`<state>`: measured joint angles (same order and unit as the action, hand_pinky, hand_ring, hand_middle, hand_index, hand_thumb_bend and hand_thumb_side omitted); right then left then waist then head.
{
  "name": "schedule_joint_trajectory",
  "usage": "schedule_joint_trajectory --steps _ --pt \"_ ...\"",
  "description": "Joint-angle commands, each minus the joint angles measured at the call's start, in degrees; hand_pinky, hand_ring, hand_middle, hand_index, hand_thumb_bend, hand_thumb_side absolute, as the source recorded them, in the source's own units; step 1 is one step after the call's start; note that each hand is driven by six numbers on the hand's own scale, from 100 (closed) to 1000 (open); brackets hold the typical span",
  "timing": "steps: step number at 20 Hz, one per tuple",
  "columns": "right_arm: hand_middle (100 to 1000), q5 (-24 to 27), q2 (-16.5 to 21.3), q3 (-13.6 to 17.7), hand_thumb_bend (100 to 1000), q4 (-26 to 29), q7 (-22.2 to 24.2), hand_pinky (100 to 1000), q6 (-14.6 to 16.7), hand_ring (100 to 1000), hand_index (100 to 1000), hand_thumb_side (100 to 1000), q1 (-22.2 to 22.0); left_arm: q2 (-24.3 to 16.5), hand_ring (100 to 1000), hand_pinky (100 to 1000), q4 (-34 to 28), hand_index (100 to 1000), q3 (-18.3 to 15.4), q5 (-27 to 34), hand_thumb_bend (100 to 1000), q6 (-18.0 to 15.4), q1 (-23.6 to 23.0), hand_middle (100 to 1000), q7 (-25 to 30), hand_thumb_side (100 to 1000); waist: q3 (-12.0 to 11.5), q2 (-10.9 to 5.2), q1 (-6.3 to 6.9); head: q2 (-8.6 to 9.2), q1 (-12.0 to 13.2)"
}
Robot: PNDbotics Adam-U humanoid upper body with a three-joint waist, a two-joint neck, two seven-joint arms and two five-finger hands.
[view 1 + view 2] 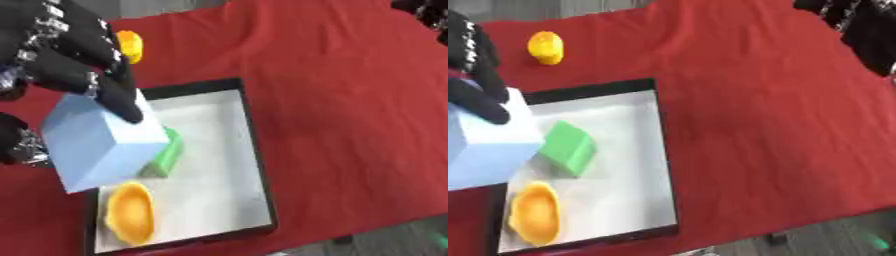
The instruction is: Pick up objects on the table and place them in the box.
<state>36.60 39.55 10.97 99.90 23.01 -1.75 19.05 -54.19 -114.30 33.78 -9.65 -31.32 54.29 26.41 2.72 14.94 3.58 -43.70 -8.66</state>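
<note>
- The pale blue cube (105, 145) is a plain, smooth-sided block, lighter on its top face and a shade deeper on its sides, tilted so one corner points down.
- It is held above the left rim of the box (254, 150), partly over the white floor and partly outside it.
- The left hand (74, 55), black with silver joints, grasps the cube from the left: its fingers curl down over the top far edge, one dark fingertip (127, 112) lying on the cube's upper face.
- The box is a shallow tray with black walls and a white floor, resting on the red cloth (350, 125) that covers the desk.
- Inside the box, a green block (570, 147) lies just beside and partly under the cube.
- Near the box's front left corner lies an orange bowl-like piece (535, 212) with a wavy edge.
- Beyond the box's far left corner, a yellow object (546, 46) sits on the cloth.
- Well away from the box, at the upper right corner, the right hand (868, 30) shows as a dark shape; whether it is released or clenched cannot be told.
</note>
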Motion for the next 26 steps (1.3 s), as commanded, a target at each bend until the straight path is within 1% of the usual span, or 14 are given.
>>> schedule_joint_trajectory --steps 1,4,5,7,8,13,16,18,22,23,24,25,26 --pt "697 -0.49 1.27 0.26 100 0.24 0.31 988 0.21 747 857 612 0.17 0.37 520 619 -0.3 594 0.15 -0.21 365 0.67 0.6 419 1.83 100 -0.07 -1.31 -0.46 -0.4 -0.21" --pt "697 -0.75 1.16 0.25 100 0.18 0.39 988 0.31 747 857 613 0.08 0.83 520 619 -0.3 594 0.63 -0.82 366 1.04 0.61 419 3.06 100 -0.08 -1.25 -0.53 -0.42 -0.31" --pt "697 -0.8 1.14 0.25 100 0.16 0.4 988 0.34 748 857 615 0.06 0.92 520 618 -0.3 597 0.63 -0.91 348 1.15 0.57 420 3.18 100 -0.07 -1.21 -0.55 -0.42 -0.34" --pt "697 -1.07 0.96 0.23 100 0.12 0.48 989 0.39 748 857 616 -0.02 1.6 521 622 -0.3 601 0.34 -1.37 332 2.39 0.18 422 3.36 100 -0.02 -1.06 -0.63 -0.42 -0.4" --pt "697 -1.21 0.88 0.2 100 0.11 0.53 989 0.4 747 857 619 -0.04 2.01 522 626 -0.3 603 0.28 -1.58 305 3.09 -0.04 423 3.61 100 0.02 -1.0 -0.66 -0.42 -0.38" --pt "696 -1.57 0.43 0.15 100 0.02 0.64 989 0.34 747 857 621 0.08 4.55 519 629 -0.3 605 0.74 -1.69 238 6.42 -1.07 422 6.9 100 0.36 -0.75 -0.81 -0.42 -0.17" --pt "696 -1.63 0.17 0.13 100 -0.01 0.72 989 0.21 747 857 623 0.24 6.37 520 632 -0.3 608 0.38 -2.56 227 8.09 -1.63 424 8.47 100 0.53 -0.59 -0.86 -0.42 -0.09" --pt "696 -1.69 -0.04 0.04 100 0.0 0.85 989 0.11 747 857 623 0.39 7.4 524 636 -0.21 612 0.03 -3.46 237 8.87 -2.01 428 9.16 100 0.73 -0.48 -0.94 -0.36 -0.04" --pt "696 -1.83 -0.48 0.0 100 0.0 1.0 990 -0.01 747 857 626 0.74 9.53 533 646 2.24 625 -0.13 -6.15 231 8.61 -2.93 440 10.26 100 1.18 -0.09 -1.09 0.09 0.28" --pt "696 -1.91 -0.58 0.02 100 -0.01 1.01 990 -0.03 747 857 628 0.78 10.18 536 649 3.22 628 -0.05 -6.99 230 8.12 -3.19 443 10.48 100 1.27 0.05 -1.11 0.18 0.39" --pt "696 -2.02 -0.68 0.02 100 -0.03 1.02 990 -0.06 747 857 625 0.81 10.8 543 653 4.21 633 0.13 -7.85 257 7.5 -3.38 449 10.73 100 1.36 0.18 -1.13 0.25 0.51" --pt "696 -2.15 -0.8 0.02 100 -0.06 1.04 990 -0.1 747 857 631 0.85 11.42 544 654 5.23 634 0.35 -8.79 233 6.74 -3.51 451 11.03 100 1.45 0.29 -1.15 0.31 0.63" --pt "696 -2.26 -0.9 0.0 100 -0.07 1.08 990 -0.14 747 857 632 0.92 12.02 558 662 6.26 645 0.57 -9.81 248 5.87 -3.62 462 11.33 100 1.55 0.41 -1.17 0.35 0.77"
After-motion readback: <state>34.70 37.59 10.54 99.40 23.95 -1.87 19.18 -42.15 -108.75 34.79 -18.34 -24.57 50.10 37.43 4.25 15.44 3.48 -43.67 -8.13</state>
